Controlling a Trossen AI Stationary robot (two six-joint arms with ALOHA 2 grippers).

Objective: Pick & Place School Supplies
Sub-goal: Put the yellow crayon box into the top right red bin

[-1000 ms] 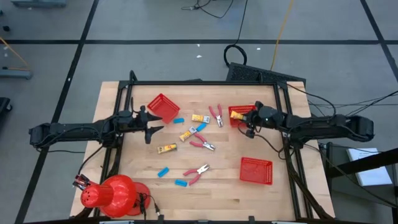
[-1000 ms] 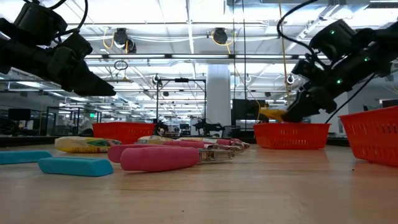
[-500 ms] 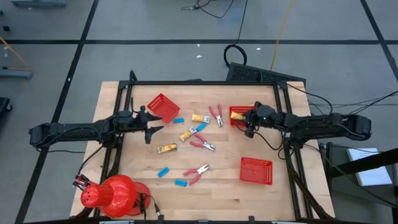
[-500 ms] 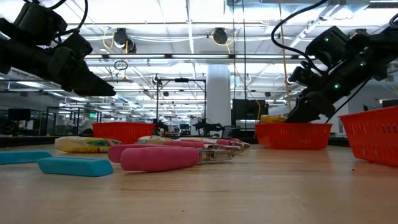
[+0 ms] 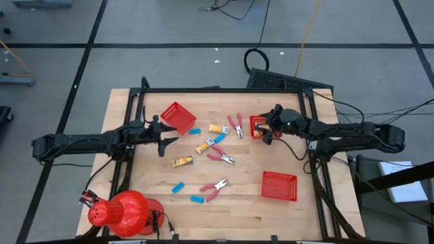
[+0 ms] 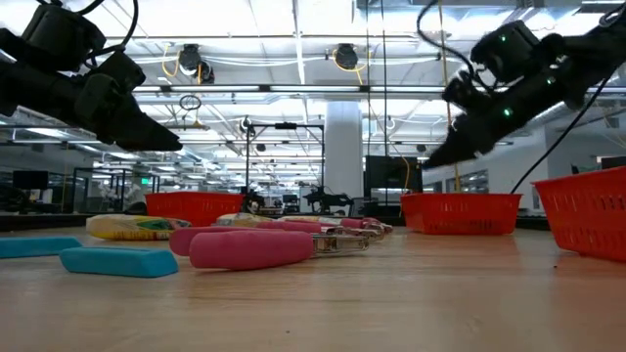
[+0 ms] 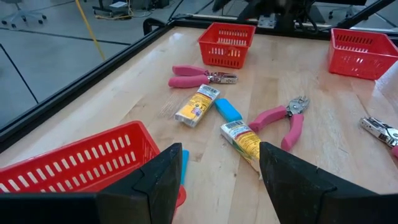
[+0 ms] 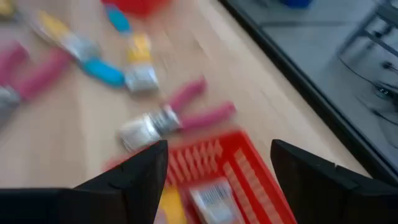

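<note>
Yellow-and-white packets (image 5: 205, 145), red-handled pliers (image 5: 221, 156) and light-blue erasers (image 5: 178, 186) lie scattered flat on the wooden table (image 5: 237, 203). My right gripper (image 5: 264, 132) hangs open above the far-right red basket (image 8: 205, 168), touching nothing. A yellow-and-white packet (image 8: 211, 200) lies inside that basket. My left gripper (image 5: 165, 140) waits open in the air beside the far-left red basket (image 5: 178, 117), with nothing between its fingers (image 7: 155, 180).
A third red basket (image 5: 279, 186) stands near the table's right front. A red dome-shaped object (image 5: 125, 211) sits at the near-left corner. A black frame rail (image 5: 217, 89) runs round the table. Bare wood shows between the scattered items and the near edge.
My right gripper has let go of the yellow packet, which dropped into the far-right basket. The gripper has then risen and shifted a little toward the table's left and far side. My left arm has kept still.
</note>
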